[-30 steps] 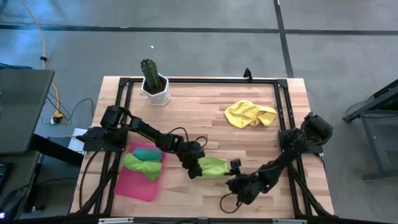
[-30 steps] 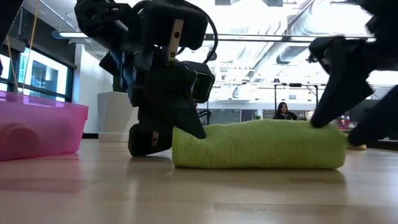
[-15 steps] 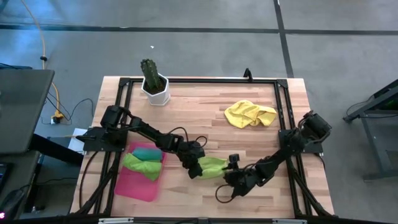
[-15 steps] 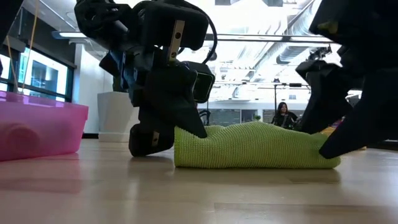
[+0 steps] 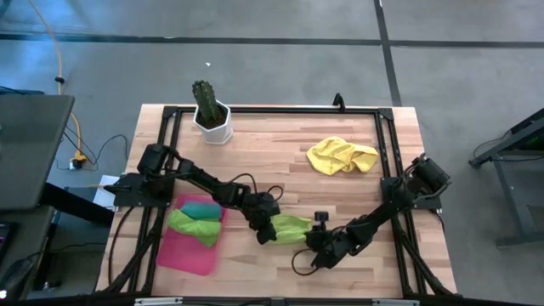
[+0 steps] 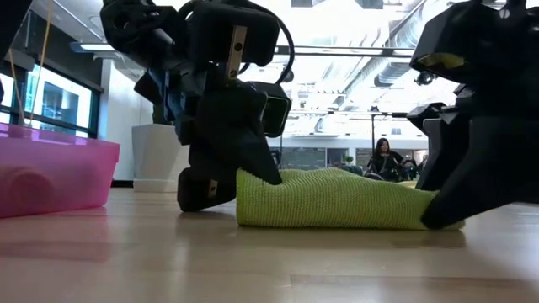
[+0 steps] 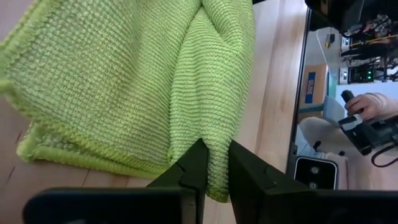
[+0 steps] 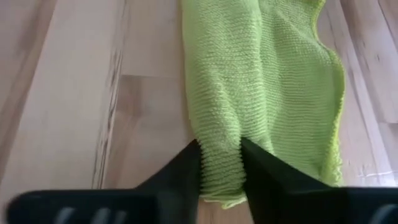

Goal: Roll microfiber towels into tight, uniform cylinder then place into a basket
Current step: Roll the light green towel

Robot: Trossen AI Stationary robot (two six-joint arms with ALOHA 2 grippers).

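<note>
A lime green towel, loosely rolled into a thick band, lies on the wooden table near its front edge. My left gripper is shut on its left end, my right gripper on its right end. The pink basket sits at the front left, holding a teal towel and a green towel. A crumpled yellow towel lies at the far right. My left gripper pinches a raised fold at the lime towel's left end between its two fingers, coming slanting down from the table's left. The towel rests on the table. My right gripper pinches a ridge of cloth at the towel's right end between its two fingers, slanting down from the right. The towel's roll stays on the wood.
A white pot with a cactus stands at the far left. A black frame runs round the table's edge. Bare wood lies between the lime towel and the yellow one. A person sits in the room beyond the table.
My right gripper has come down onto the lime towel's right end, rolled about its own line, and shut on the cloth there. The towel has stayed on the table.
</note>
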